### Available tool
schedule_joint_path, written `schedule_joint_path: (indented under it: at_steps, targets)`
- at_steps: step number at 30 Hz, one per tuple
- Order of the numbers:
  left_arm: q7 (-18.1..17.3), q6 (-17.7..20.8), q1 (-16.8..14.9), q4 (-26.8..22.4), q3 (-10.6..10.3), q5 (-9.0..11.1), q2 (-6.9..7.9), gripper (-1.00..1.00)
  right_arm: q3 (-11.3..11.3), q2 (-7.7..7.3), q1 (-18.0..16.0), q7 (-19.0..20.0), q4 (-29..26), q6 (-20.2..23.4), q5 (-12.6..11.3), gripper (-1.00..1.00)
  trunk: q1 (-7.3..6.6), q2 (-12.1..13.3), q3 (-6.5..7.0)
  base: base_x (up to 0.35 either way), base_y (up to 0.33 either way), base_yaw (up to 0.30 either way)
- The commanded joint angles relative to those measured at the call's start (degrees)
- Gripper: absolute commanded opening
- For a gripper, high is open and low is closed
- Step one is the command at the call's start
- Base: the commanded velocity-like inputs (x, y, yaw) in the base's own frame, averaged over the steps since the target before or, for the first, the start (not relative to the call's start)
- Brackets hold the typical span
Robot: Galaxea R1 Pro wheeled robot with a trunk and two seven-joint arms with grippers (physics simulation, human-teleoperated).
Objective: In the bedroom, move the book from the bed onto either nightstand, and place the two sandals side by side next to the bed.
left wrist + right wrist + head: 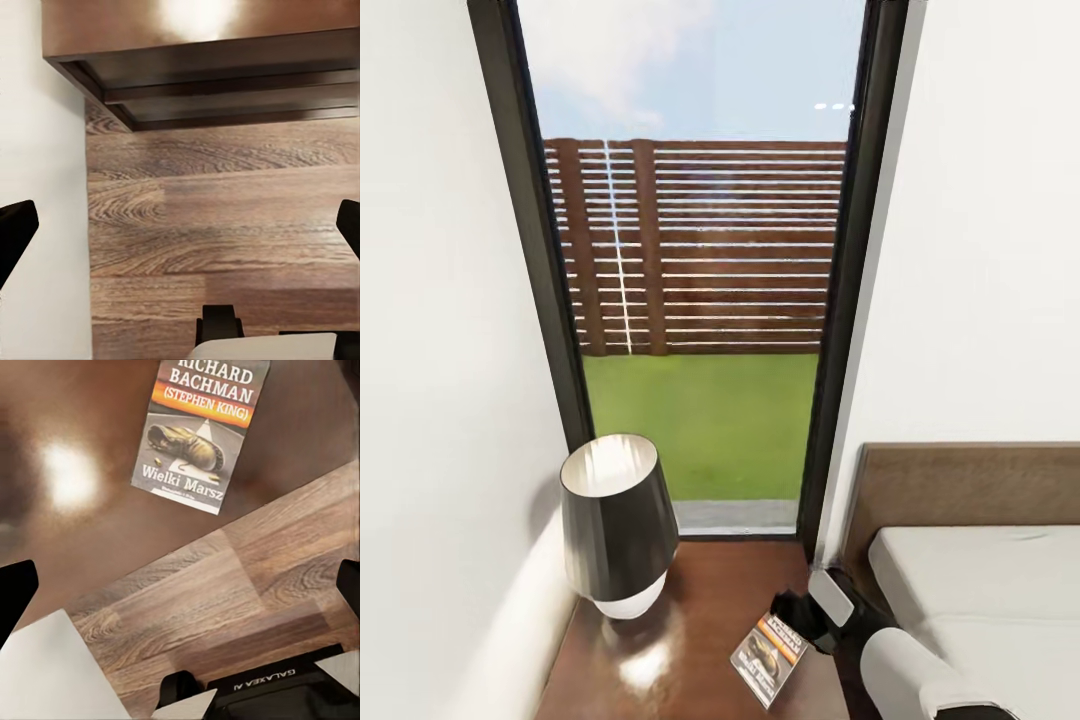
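1. The book (768, 658) lies flat on the glossy top of the nightstand (690, 620), near its front edge and on the side toward the bed (980, 590). A black-shaded lamp (618, 525) stands well apart from it, on the side toward the wall. No finger touches the book, so this part of the task looks done.

2. The right gripper (800, 612) hangs just beside the book, above the nightstand's bed-side edge. In the right wrist view its dark fingertips (16, 598) sit far apart at the two sides of the picture with nothing between them — spread and empty.

3. The book's (201, 431) long axis runs roughly from the nightstand's front edge toward the window (700, 300), slightly slanted, with the author's-name end toward the window. It lies ahead of the right gripper, the nearer of the two.

4. The left wrist view looks at wood-plank floor (217, 217) and the nightstand's (225, 82) top and front. The left gripper's fingertips (15, 232) are likewise wide apart and hold nothing.

5. My judgement: the sandals come next, and no picture shows them, so the robot must first turn from this corner to find them — either arm is free.
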Motion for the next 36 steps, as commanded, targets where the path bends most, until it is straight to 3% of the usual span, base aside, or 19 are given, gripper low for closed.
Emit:
schedule_joint_path:
  at_steps: [1,10,21,29,30,36]
  targets:
    - [0.2,-0.2,0.0,0.1,-0.5,0.4,0.01,1.0,0.2,0.02,0.6,-0.5,-0.1,-0.7,0.1,1.0,-0.23,0.4,0.12,0.0,0.0,0.0]
    - [0.3,-0.2,0.0,0.3,-0.4,0.4,-0.03,1.0,0.4,0.32,4.2,-0.5,0.1,-4.7,3.7,1.0,-2.2,4.0,1.74,0.0,0.0,0.0]
    - [0.4,-1.7,0.0,0.5,-0.4,0.4,0.0,1.0,1.3,0.34,8.1,-0.5,1.4,-9.5,4.8,1.0,-4.62,8.4,3.71,0.0,0.0,0.0]
    - [0.4,-2.9,0.0,0.6,-0.4,0.4,0.03,1.0,2.6,0.43,9.7,-0.5,7.6,-15.3,5.0,1.0,-6.38,11.6,5.15,0.0,0.0,0.0]
    - [0.4,-3.1,0.0,0.6,-0.4,0.4,0.03,1.0,2.8,0.49,10.0,-0.5,10.8,-18.1,5.0,1.0,-6.6,12.0,5.33,0.0,0.0,0.0]
    - [0.4,-3.3,0.1,0.7,-0.4,0.3,0.03,1.0,2.9,0.48,10.9,-0.5,16.6,-23.4,5.0,1.0,-7.91,14.4,6.4,0.0,0.0,0.0]
